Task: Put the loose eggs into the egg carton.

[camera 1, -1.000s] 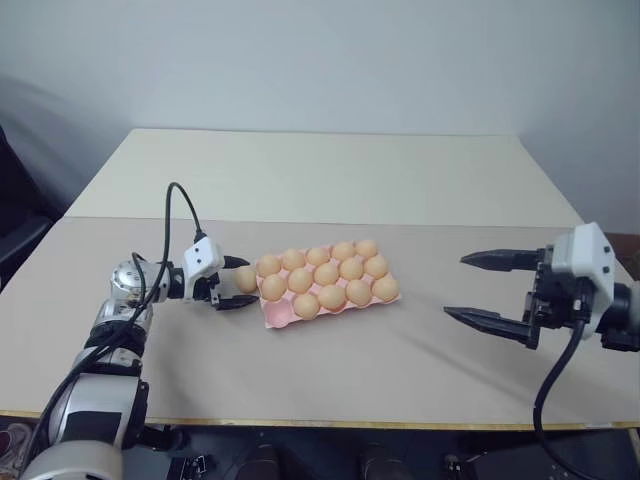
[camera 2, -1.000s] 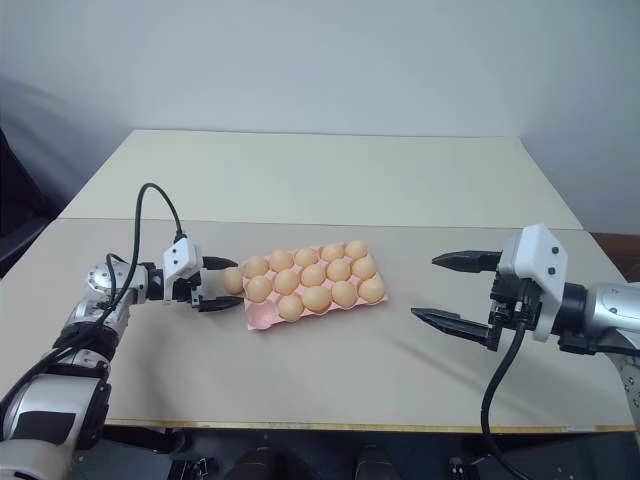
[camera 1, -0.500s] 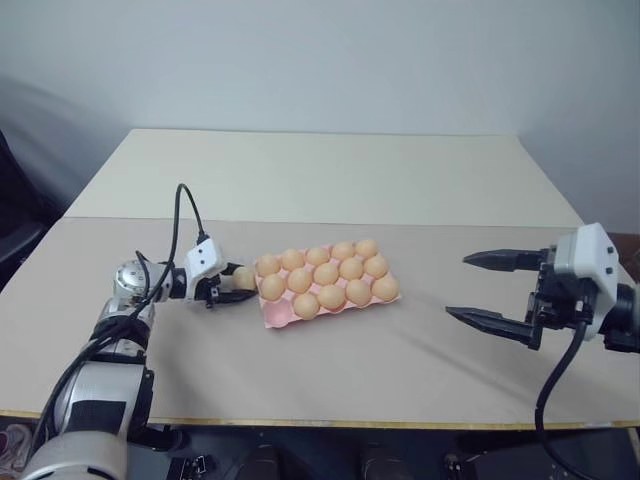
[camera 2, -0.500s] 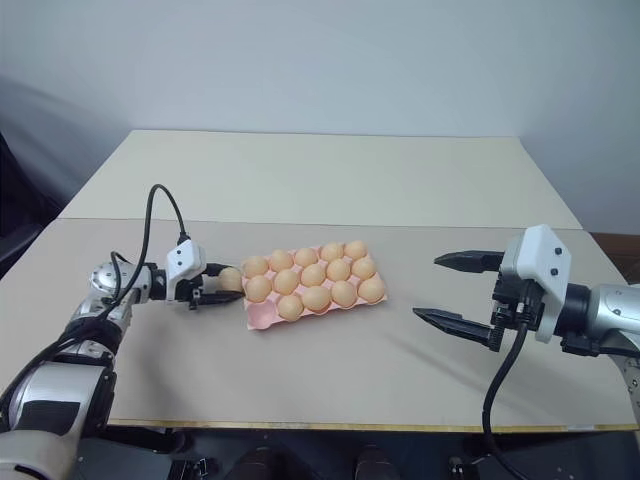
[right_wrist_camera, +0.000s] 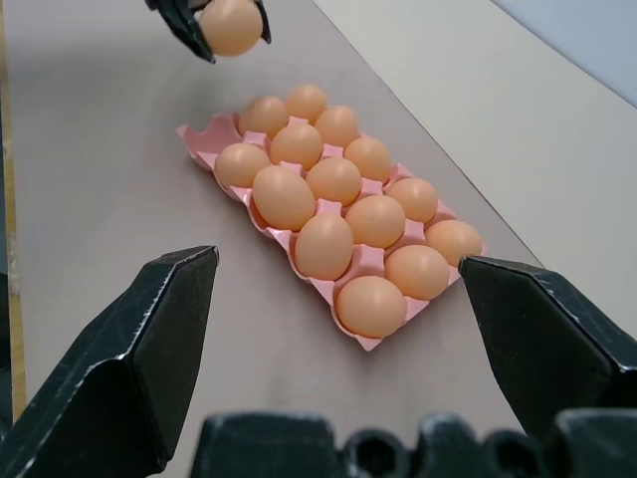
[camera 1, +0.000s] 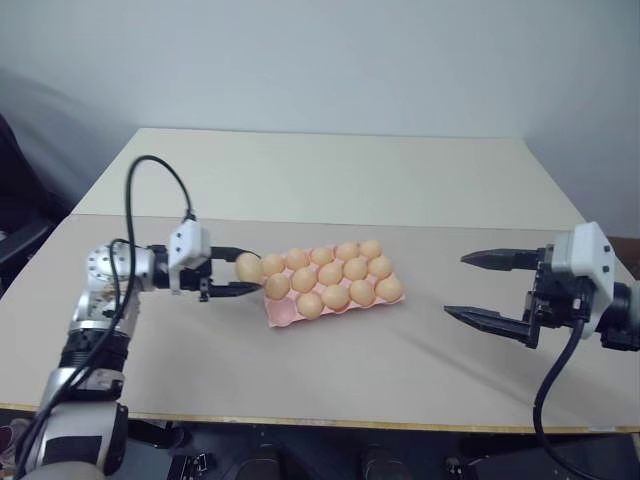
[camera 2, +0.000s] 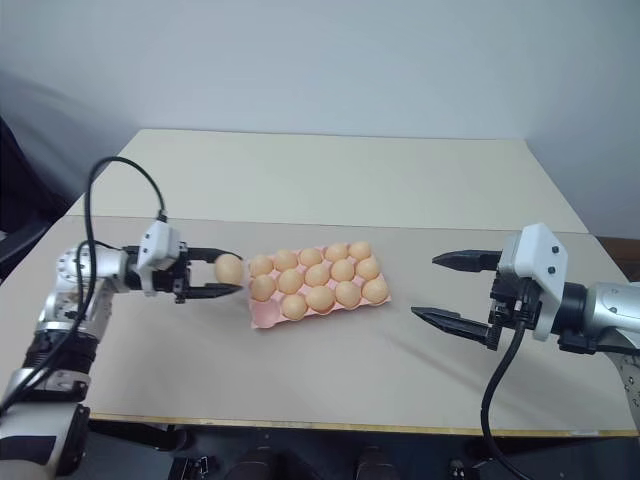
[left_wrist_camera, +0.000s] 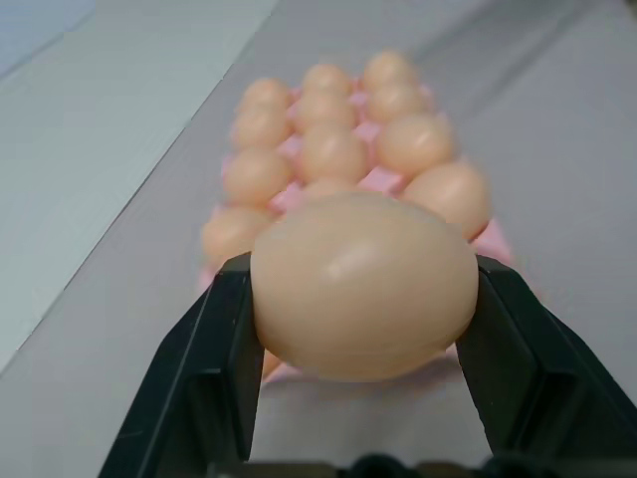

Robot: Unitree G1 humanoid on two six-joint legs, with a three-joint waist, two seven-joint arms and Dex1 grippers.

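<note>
A light orange-tan egg (camera 1: 248,267) is off the table, with my left gripper (camera 1: 243,271) shut on it, just left of the egg carton (camera 1: 279,315). In the left wrist view the egg (left_wrist_camera: 363,284) sits between the two black fingers (left_wrist_camera: 214,368), and the carton lies beyond it. The pink carton holds several eggs (camera 1: 335,296), and its near-left corner cup (right_wrist_camera: 204,134) is bare. My right gripper (camera 1: 457,285) stands open to the right of the carton, above the table, with nothing between its fingers.
The grey-brown mat (camera 1: 380,370) covers the near half of the table, and a cream surface (camera 1: 330,170) lies beyond it. The table's front edge (camera 1: 330,424) runs close below the arms. A black cable (camera 1: 150,170) loops above my left arm.
My left gripper shut on the loose egg beside the carton's left end and lifted it off the table. The right arm has not moved.
</note>
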